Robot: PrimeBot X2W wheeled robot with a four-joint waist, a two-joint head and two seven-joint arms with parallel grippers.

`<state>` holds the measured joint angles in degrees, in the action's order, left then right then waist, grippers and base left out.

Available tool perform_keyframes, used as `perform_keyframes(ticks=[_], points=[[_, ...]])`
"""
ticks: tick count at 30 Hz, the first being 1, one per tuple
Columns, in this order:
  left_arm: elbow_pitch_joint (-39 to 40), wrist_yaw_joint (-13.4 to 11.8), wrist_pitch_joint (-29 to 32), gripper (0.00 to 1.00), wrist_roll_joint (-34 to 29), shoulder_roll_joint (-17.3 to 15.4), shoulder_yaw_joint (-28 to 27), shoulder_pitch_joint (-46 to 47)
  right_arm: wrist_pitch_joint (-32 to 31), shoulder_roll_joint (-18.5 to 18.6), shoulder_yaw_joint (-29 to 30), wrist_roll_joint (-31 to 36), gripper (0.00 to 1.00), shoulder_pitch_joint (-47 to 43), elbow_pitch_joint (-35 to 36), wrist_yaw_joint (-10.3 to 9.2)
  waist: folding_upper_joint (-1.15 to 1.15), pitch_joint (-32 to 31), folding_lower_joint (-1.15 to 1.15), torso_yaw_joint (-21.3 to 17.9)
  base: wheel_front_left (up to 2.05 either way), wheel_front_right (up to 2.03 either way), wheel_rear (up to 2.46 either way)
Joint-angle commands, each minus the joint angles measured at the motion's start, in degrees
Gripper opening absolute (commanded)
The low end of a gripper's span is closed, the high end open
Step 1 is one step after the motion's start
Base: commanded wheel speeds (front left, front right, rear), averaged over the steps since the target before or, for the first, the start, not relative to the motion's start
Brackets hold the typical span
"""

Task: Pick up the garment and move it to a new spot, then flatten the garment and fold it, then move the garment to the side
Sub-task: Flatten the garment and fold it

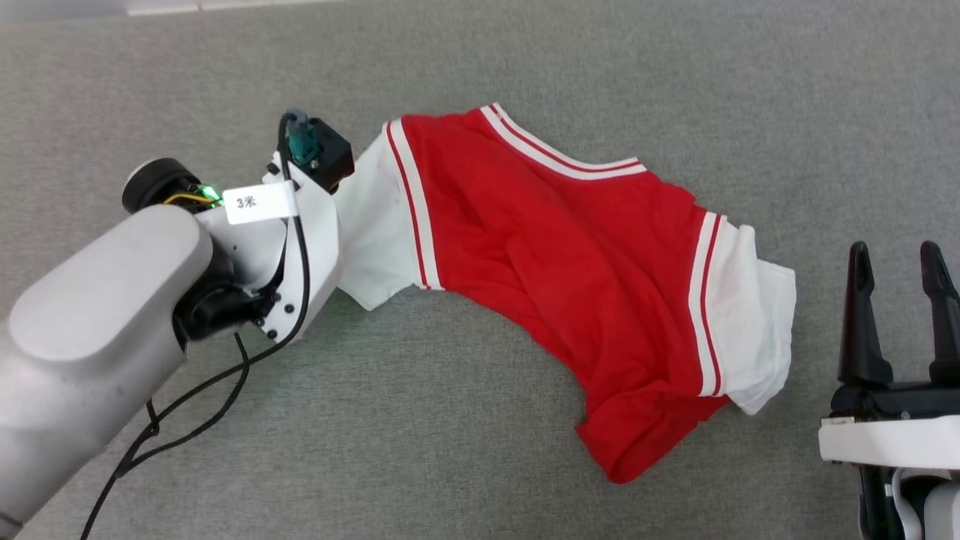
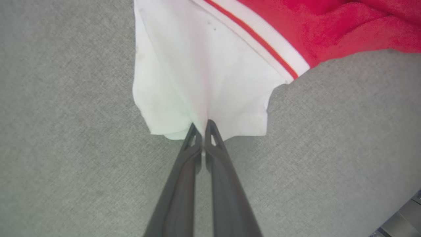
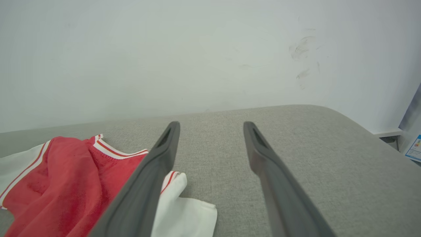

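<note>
The pale left forearm (image 1: pixel 97 300) fills the head view's 8 o'clock corner, its wrist reaching the white sleeve (image 1: pixel 375 225) at the 9 o'clock end of the garment (image 1: pixel 570 277). This red jersey with striped trim lies rumpled on the grey cloth surface (image 1: pixel 480 450), running from 10 o'clock down to 4 o'clock. At 4 o'clock the right gripper (image 1: pixel 895 251) stands just beside the other sleeve, apart from it, its 2 fingers spread and empty. In the left wrist view the left gripper (image 2: pixel 202 126) is pinched tight on the sleeve's hem at the centre, the cloth puckering between the 2 tips and the red body at 1 o'clock. In the right wrist view the spread fingers point toward a pale wall (image 3: pixel 197 49), with the jersey at 8 o'clock.
</note>
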<state>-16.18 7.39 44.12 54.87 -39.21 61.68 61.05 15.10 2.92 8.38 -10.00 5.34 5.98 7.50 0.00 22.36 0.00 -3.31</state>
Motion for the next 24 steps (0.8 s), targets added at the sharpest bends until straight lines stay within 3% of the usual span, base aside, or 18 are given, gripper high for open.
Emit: perform_keyframes(ticks=[1,9,15,16,17,24], points=[[1.6,0.0,-1.5,0.00,0.8,-1.1,0.7,-1.6,0.1,-0.1,0.2,0.5,1.00,-1.0,-0.2,-0.02,0.00,-2.9,0.00,1.3,0.00,0.00,0.00],[9.0,-0.2,-5.7,0.00,2.7,-6.3,4.1,-9.9,0.1,-0.1,0.7,0.5,1.00,-3.7,-0.7,-0.02,0.00,-6.9,0.00,3.3,0.00,0.00,0.00],[9.1,-0.4,-7.2,0.02,4.4,-5.5,6.5,-16.1,0.1,-0.1,0.6,0.7,1.00,-4.4,-1.2,-0.02,0.00,-8.2,0.00,3.9,0.00,0.00,0.00],[8.8,-0.5,-7.9,0.83,4.4,-5.3,6.4,-16.4,0.1,-0.1,0.6,0.8,1.00,-4.5,-1.2,-0.02,0.00,-8.4,0.00,4.0,0.00,0.00,0.00],[8.6,-0.7,-8.4,1.00,4.6,-5.0,6.0,-16.5,0.1,-0.1,0.6,0.8,1.00,-4.7,-1.3,-0.02,0.00,-8.6,0.00,4.1,0.00,0.00,0.00],[9.6,-1.1,-10.4,1.00,5.2,-5.4,2.7,-12.7,0.1,-0.1,0.9,1.2,1.00,-5.4,-1.3,-0.02,0.00,-10.1,0.00,5.1,0.00,0.00,0.00]])
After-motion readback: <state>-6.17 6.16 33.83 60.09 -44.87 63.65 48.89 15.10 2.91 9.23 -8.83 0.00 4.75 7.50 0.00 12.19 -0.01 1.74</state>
